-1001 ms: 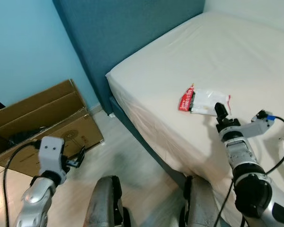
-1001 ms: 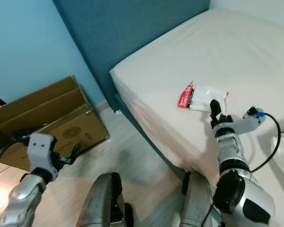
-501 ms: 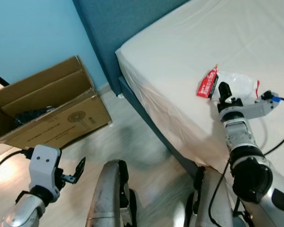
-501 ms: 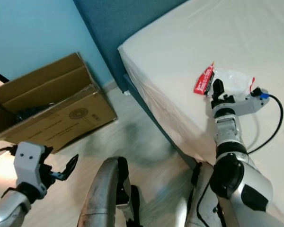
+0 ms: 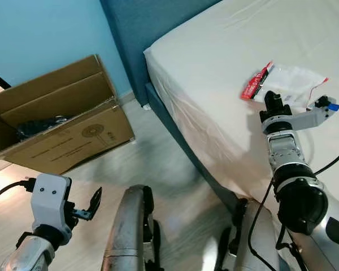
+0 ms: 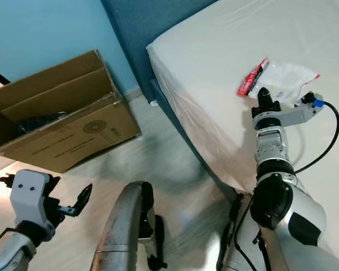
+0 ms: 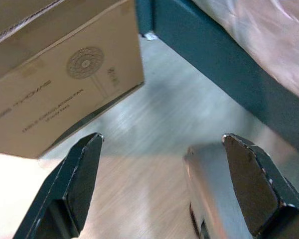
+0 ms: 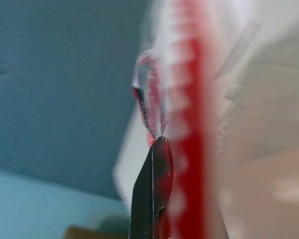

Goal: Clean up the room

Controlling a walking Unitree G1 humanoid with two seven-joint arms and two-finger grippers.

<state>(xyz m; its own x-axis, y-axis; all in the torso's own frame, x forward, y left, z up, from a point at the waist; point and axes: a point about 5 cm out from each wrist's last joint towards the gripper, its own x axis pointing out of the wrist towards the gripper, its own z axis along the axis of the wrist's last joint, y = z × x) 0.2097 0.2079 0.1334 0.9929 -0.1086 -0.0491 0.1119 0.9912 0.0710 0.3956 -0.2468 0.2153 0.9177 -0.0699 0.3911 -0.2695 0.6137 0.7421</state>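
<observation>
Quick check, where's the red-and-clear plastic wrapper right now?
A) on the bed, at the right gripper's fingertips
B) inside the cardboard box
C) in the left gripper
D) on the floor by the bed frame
A: the wrapper lies on the white bed with the right gripper at its near edge, while the left gripper hangs open over the floor near the cardboard box.

Bed (image 5: 226, 68) with cream fitted sheet, on a dark teal frame with matching headboard (image 5: 152, 25). Wall (image 5: 39, 31) behind is light blue. Pale wood-grain floor (image 5: 175, 175) alongside the bed. Black cable (image 6: 330, 141) with blue connector runs over the sheet near the mattress edge.
</observation>
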